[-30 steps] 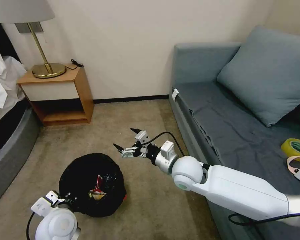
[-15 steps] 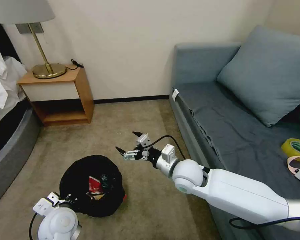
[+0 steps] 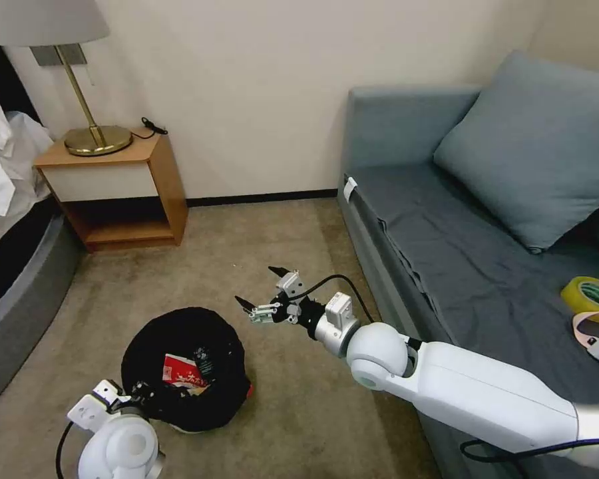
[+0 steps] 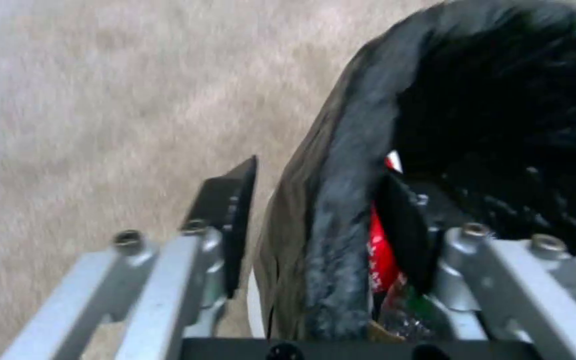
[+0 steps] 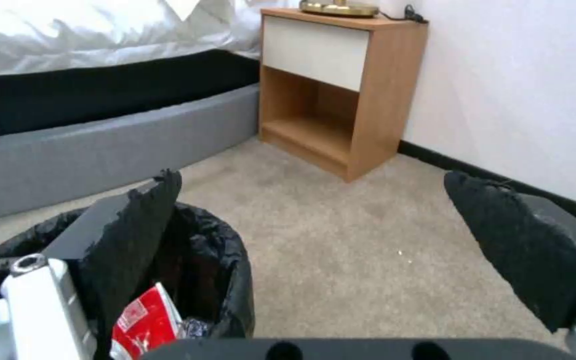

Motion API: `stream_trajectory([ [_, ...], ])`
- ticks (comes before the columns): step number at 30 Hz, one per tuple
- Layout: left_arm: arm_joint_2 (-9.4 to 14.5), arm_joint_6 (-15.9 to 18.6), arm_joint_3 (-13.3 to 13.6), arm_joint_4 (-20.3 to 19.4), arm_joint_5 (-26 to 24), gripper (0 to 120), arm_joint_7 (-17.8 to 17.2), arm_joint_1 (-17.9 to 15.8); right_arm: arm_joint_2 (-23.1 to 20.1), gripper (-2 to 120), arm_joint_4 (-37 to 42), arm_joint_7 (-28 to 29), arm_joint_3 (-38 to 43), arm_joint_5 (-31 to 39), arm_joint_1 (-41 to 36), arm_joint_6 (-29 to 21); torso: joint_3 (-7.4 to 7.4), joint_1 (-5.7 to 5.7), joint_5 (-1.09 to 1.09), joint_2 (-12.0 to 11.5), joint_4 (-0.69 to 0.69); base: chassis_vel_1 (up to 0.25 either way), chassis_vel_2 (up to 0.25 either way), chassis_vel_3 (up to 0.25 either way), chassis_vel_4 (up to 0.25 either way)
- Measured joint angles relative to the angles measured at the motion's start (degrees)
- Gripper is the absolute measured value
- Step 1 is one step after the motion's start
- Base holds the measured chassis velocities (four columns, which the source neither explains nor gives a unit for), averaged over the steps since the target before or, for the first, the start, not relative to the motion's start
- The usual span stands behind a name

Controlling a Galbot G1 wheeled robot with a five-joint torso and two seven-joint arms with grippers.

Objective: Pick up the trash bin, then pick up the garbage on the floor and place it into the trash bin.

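Note:
The trash bin, lined with a crinkly black bag, sits low at the left on the carpet. My left gripper is opening around its near rim. In the left wrist view one finger is outside the rim and the other inside the trash bin. Garbage lies inside, with a red-and-white carton on top. The carton also shows in the right wrist view. My right gripper hangs open and empty just past the bin's far right side, above bare carpet.
A grey sofa runs along the right, with a yellow tape roll on its seat. A wooden nightstand with a brass lamp stands at the back left, beside a bed. Bare carpet lies between them.
The red-and-white carton has tipped from upright to lying flat inside the bin. My right gripper, open throughout, has dropped a little and drawn back to the right. The bin has shifted slightly.

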Motion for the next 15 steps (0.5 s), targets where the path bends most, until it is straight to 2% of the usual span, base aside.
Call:
stream_trajectory([
  [3,-0.1,-1.3,0.2,-1.2,4.3,70,4.1,1.1,0.0,100,0.0,0.0,0.7,0.0,-0.5,0.0,0.0,0.0,0.02,0.0,0.0,0.0,0.0,0.0,0.0],
  [4,-0.1,-2.3,0.3,-1.4,6.2,73,5.9,1.4,0.0,100,0.0,0.0,1.0,0.0,-0.8,0.0,0.0,0.0,0.02,0.0,0.0,0.0,0.0,0.0,0.0],
  [5,-0.1,-2.3,0.3,-1.4,6.2,73,5.9,1.4,0.0,100,0.0,0.0,1.0,0.0,-0.8,0.0,0.0,0.0,0.02,0.0,0.0,0.0,0.0,0.0,0.0],
  [9,0.0,-8.4,0.1,-2.9,15.0,91,17.9,3.8,-0.1,100,0.6,0.3,3.7,0.4,-2.4,0.0,0.0,0.0,0.03,0.0,0.0,0.0,0.0,0.0,0.0],
  [10,0.0,-8.4,0.1,-2.9,15.0,91,17.9,3.8,-0.1,100,0.6,0.3,3.7,0.4,-2.4,0.0,0.0,0.0,0.03,0.0,0.0,0.0,0.0,0.0,0.0],
  [13,0.7,-13.0,-0.3,-4.3,19.8,99,26.2,5.1,0.1,100,1.4,1.4,7.5,0.5,-4.7,-0.4,0.0,0.0,0.04,0.0,0.0,0.0,0.0,0.0,0.0],
  [14,0.9,-13.9,-0.5,-4.4,20.7,100,27.9,5.3,0.1,100,1.6,1.6,8.4,0.5,-5.2,-0.5,0.0,0.0,0.04,0.0,0.01,0.0,0.0,0.0,0.0],
  [15,0.9,-13.9,-0.5,-4.4,20.7,100,27.9,5.3,0.1,100,1.6,1.6,8.4,0.5,-5.2,-0.5,0.0,0.0,0.04,0.0,0.01,0.0,0.0,0.0,0.0],
])
